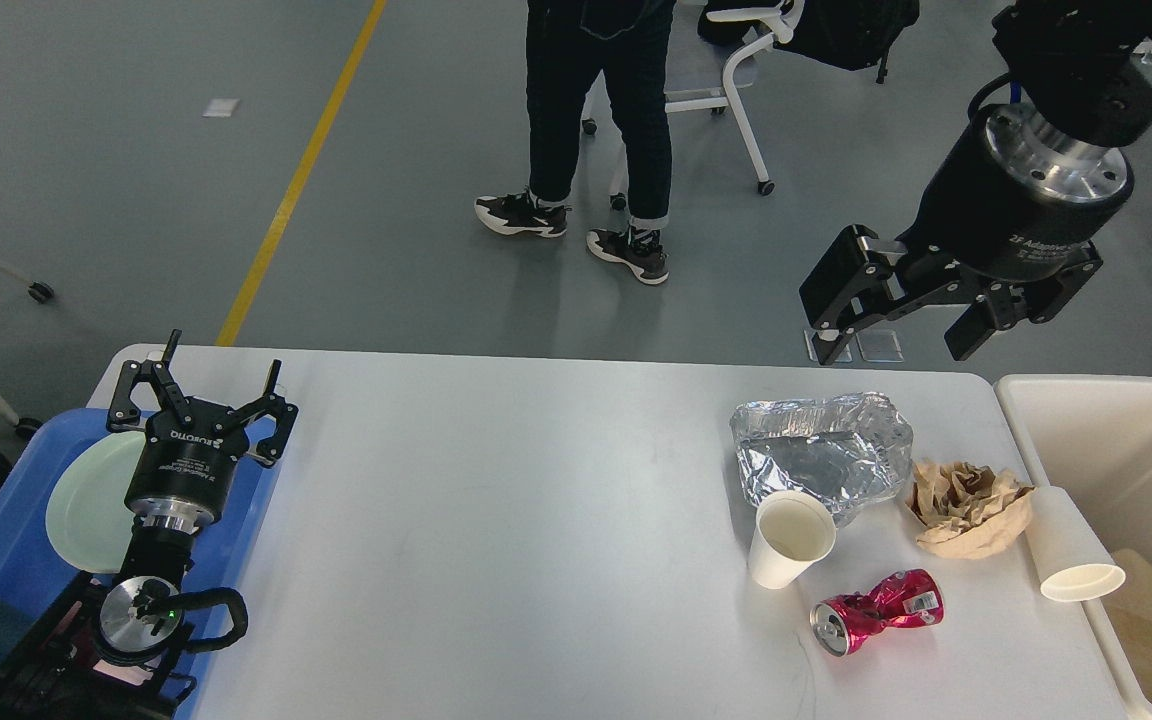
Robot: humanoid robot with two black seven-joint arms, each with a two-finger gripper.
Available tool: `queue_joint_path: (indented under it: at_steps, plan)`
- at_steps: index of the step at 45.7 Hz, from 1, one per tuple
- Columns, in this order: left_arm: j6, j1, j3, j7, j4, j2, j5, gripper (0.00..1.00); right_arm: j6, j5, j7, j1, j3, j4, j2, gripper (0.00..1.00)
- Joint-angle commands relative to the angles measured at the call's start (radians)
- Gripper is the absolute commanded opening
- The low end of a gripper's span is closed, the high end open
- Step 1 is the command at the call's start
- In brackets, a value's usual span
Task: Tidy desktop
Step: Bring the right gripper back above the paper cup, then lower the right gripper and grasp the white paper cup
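Note:
On the right part of the white desktop (496, 530) lie a crumpled foil tray (821, 452), an upright white paper cup (788, 540), a crushed red can (876, 611), a wad of brown paper (966, 505) and a second paper cup (1071, 558) on its side against the bin. My right gripper (896, 335) hangs open high above the foil, holding nothing. My left gripper (201, 390) stands open at the table's left end, over the blue tray, also holding nothing.
A blue tray (6, 550) at the left holds a pale green plate (86, 500). A cream-white open bin (1136, 500) stands at the right edge with brown paper inside. Beyond the table a person (596, 110) stands beside a wheeled chair (736, 70).

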Motion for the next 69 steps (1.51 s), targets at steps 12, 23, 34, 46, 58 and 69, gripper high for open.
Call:
queue_joint_path:
  at_steps: [12, 23, 34, 46, 58, 69]
  plan:
    - [0.0, 0.001, 0.0, 0.0, 0.0, 0.0, 0.0, 0.96, -0.102, 0.002, -0.002, -0.183, 0.029, -0.005, -0.018, 1.0]
    - [0.0, -0.001, 0.0, 0.0, 0.0, 0.0, 0.0, 0.96, -0.309, 0.002, -0.002, -0.437, 0.046, -0.053, -0.007, 1.0]
    - [0.0, 0.001, 0.0, 0.0, 0.0, 0.0, 0.0, 0.96, -0.449, 0.002, -0.002, -0.71, 0.075, -0.159, 0.002, 1.0]
    - [0.0, 0.001, 0.0, 0.0, 0.0, 0.0, 0.0, 0.96, -0.549, 0.002, -0.002, -0.899, 0.119, -0.281, 0.022, 1.0]
    - [0.0, -0.001, 0.0, 0.0, 0.0, 0.0, 0.0, 0.96, -0.567, 0.004, -0.002, -1.019, 0.187, -0.372, 0.073, 0.99]
    - [0.0, -0.001, 0.0, 0.0, 0.0, 0.0, 0.0, 0.96, -0.575, 0.004, -0.002, -1.089, 0.196, -0.433, 0.096, 0.85]
